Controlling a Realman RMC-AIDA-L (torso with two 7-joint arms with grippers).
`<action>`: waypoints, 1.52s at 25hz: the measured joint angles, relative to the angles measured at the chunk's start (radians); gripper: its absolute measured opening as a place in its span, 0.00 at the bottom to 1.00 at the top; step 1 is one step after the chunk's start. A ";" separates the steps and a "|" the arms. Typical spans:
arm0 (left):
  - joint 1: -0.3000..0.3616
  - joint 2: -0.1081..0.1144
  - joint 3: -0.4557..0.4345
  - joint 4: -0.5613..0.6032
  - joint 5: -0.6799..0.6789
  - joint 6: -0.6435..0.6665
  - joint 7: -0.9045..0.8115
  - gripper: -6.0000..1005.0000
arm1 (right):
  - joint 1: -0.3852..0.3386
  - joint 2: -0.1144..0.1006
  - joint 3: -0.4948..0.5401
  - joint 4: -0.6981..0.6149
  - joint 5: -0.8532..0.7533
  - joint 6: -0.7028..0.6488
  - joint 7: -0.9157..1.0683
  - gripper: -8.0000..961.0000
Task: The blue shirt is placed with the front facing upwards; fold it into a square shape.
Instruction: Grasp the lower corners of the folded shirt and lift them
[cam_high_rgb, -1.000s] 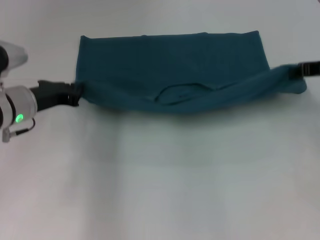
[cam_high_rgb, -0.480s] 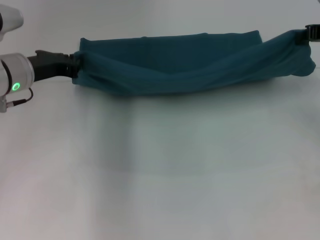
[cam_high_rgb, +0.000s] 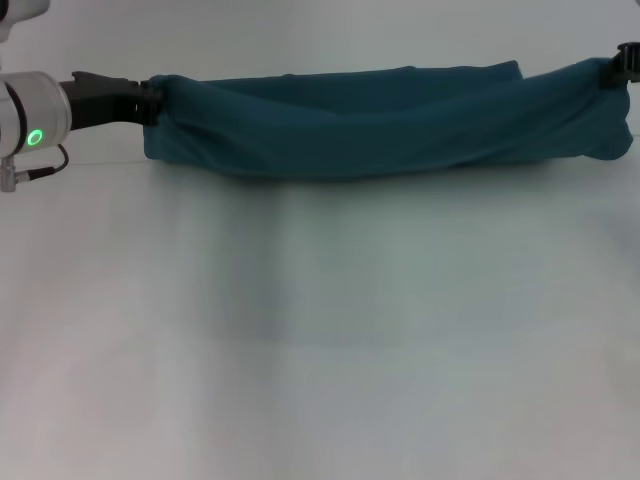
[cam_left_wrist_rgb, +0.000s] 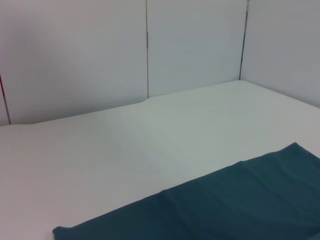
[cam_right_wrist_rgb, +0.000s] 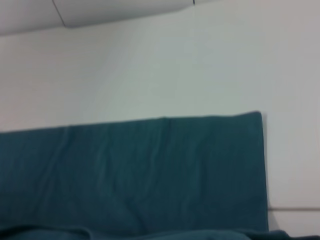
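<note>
The left gripper (cam_high_rgb: 150, 88) and right gripper (cam_high_rgb: 622, 62), each pinching an end of the blue shirt (cam_high_rgb: 380, 120), have carried its near edge up and back. The long fold is nearly over the far half on the table (cam_high_rgb: 320, 340).

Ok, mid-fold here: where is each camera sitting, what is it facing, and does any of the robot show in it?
Head view: up on the robot's head, looking forward and down at the white table; the left gripper and right gripper each grip an end of the blue shirt.
Left wrist view: on the left arm, facing across the table toward wall panels; no robot parts show.
Right wrist view: on the right arm, facing the shirt's flat layer; no fingers show.
Shared: all three views show the shirt and table.
</note>
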 joint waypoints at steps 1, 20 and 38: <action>0.000 0.000 0.000 0.000 0.000 0.000 0.000 0.06 | 0.000 0.000 0.000 0.000 0.000 0.000 0.000 0.06; 0.002 0.011 -0.031 0.021 0.036 0.040 -0.067 0.07 | -0.019 0.012 0.014 -0.034 0.021 0.004 -0.006 0.06; 0.362 -0.100 0.035 0.243 -0.054 0.273 0.060 0.06 | -0.229 0.111 0.015 -0.053 0.177 -0.052 -0.134 0.06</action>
